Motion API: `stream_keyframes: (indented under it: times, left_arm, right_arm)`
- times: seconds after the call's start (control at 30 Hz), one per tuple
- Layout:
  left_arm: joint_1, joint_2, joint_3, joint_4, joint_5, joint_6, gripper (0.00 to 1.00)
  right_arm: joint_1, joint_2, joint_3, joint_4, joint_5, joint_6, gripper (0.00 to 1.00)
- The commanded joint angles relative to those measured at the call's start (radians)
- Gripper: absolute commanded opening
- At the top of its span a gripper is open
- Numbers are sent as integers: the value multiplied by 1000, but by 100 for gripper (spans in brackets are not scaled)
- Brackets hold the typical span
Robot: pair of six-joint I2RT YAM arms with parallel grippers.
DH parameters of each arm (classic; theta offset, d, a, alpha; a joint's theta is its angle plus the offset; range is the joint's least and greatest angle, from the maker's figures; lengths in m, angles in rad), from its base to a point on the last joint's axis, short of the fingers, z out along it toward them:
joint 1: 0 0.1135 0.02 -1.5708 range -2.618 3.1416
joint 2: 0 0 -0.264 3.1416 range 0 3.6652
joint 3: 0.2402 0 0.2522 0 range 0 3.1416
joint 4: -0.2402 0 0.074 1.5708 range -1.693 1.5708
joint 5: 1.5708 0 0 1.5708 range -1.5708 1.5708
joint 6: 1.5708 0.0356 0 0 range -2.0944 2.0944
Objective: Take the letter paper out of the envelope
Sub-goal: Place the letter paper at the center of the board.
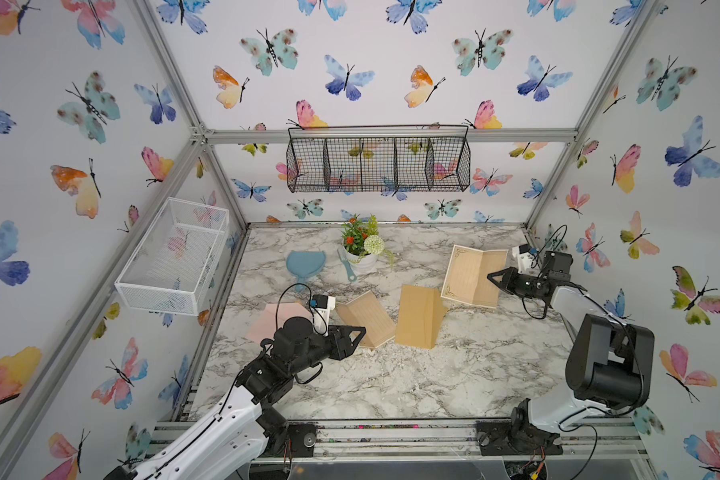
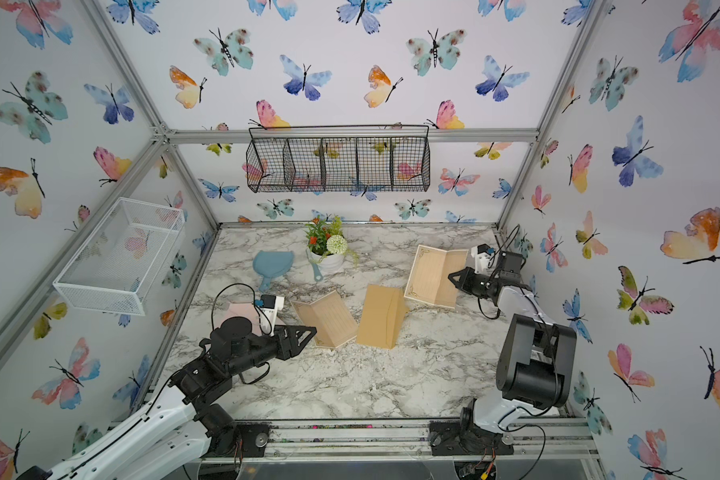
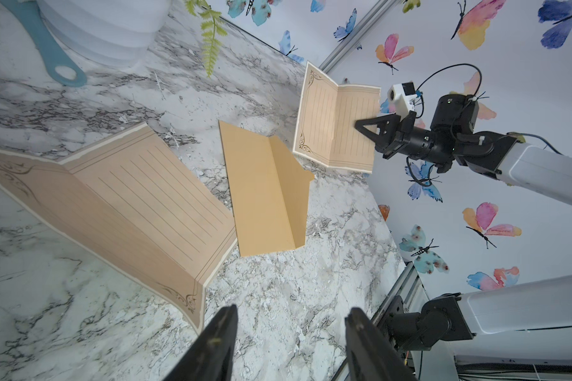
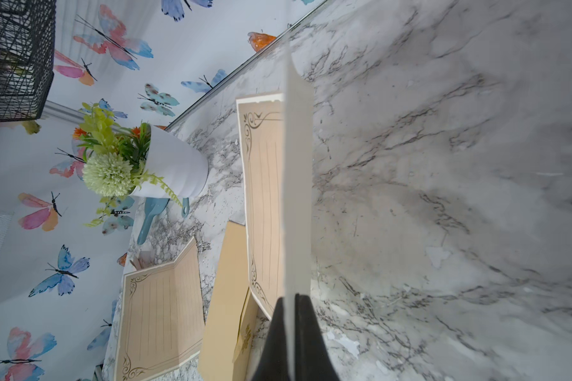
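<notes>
Right gripper [image 1: 491, 276] was clamped on the edge of a letter paper [image 1: 470, 274], held upright outside the envelope [image 1: 416, 318] on the marble table [image 1: 433, 386]. Left gripper [image 3: 291, 313], jaws partly apart and empty, hung just beside a second sheet [image 1: 366, 318]. A flower pot [image 1: 360, 259] stood behind.

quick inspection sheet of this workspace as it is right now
surface: marble table, pale flakes scattered mid-table
job's things: envelope lies flap open; letter paper lies unfolded beside it; second letter paper is out, gripped at its edge
clutter: dustpan, brush, flower pot, pink paper partly under left arm
pincers: left pincer open, holding nothing; right pincer shut on second letter paper
cables: black cable loops at left wrist, another at right
surroundings: black wire basket on back wall, white mesh basket on side wall
</notes>
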Motion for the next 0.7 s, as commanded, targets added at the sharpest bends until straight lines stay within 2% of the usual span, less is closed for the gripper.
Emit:
stream_keyframes:
  times: [0.0, 0.27, 0.47, 0.5, 0.67]
  left_arm:
    - [4, -42, -16, -27, -26, -13, 57]
    - [4, -70, -52, -20, -31, -31, 56]
    - [4, -66, -48, -21, -25, -27, 56]
    - [4, -67, -47, -21, -25, -27, 56]
    - [4, -60, -42, -16, -26, -27, 56]
  right_arm:
    - [-25, 66, 14, 85, -15, 35, 2]
    - [-36, 275, -19, 236, -159, 108, 2]
    - [-36, 334, -54, 235, -103, 72, 3]
    - [-36, 333, -56, 233, -94, 69, 5]
    - [-37, 305, -51, 207, -61, 54, 33]
